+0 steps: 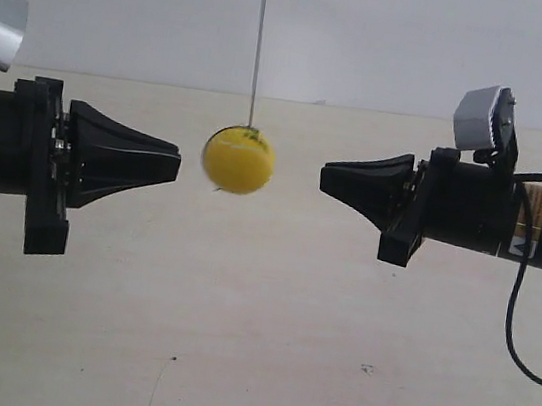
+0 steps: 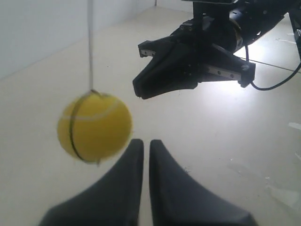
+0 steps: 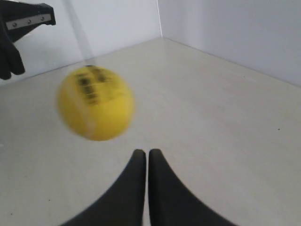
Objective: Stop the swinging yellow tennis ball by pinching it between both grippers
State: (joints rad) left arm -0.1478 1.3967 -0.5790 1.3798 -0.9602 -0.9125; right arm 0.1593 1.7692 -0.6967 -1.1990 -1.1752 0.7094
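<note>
The yellow tennis ball (image 1: 240, 160) hangs on a thin string (image 1: 259, 40) between the two arms, smeared by motion and touching neither. My left gripper (image 1: 177, 165) is at the exterior view's left, shut, with its tip a small gap from the ball. My right gripper (image 1: 323, 178) is at the exterior view's right, also shut, and stands farther from the ball. In the left wrist view the ball (image 2: 94, 127) hangs beside the shut left gripper (image 2: 142, 142), with the right gripper (image 2: 137, 87) opposite. The right wrist view shows the ball (image 3: 95, 103), its dark label blurred, off to one side of the right gripper (image 3: 143, 151).
A beige tabletop (image 1: 261, 343) lies below both arms, with a white wall (image 1: 375, 36) behind it. A black cable (image 1: 514, 328) loops down from the right arm. Silver camera boxes (image 1: 485, 117) sit on top of the arms.
</note>
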